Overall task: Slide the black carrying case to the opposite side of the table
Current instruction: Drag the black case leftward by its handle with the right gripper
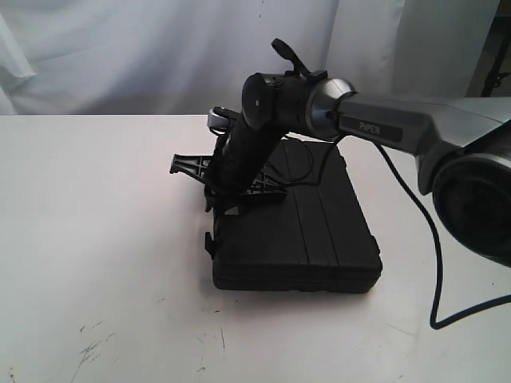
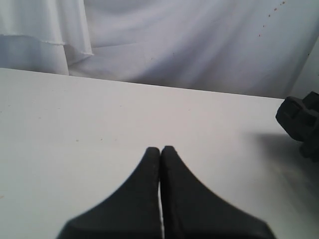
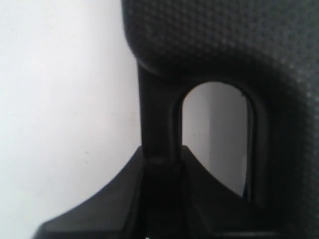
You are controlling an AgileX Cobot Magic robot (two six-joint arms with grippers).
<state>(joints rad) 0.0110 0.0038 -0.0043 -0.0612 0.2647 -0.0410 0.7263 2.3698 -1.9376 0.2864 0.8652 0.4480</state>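
Note:
The black carrying case (image 1: 319, 231) lies flat on the white table (image 1: 96, 239), right of the middle. My right gripper (image 1: 231, 199) reaches down at the case's left edge, where the handle is. In the right wrist view the handle's bar (image 3: 157, 114) runs straight between my right gripper's (image 3: 162, 162) fingers, which are closed against it; the textured case body (image 3: 224, 40) fills the area beyond. My left gripper (image 2: 160, 149) is shut with nothing in it, hovering over bare table (image 2: 75, 124). It does not show in the exterior view.
White cloth (image 1: 120, 48) hangs behind the table's far edge. The right arm's black cable (image 1: 431, 239) loops over the table right of the case. Dark scuff marks (image 1: 92, 347) mark the front left. A black part of the other arm (image 2: 301, 122) shows in the left wrist view.

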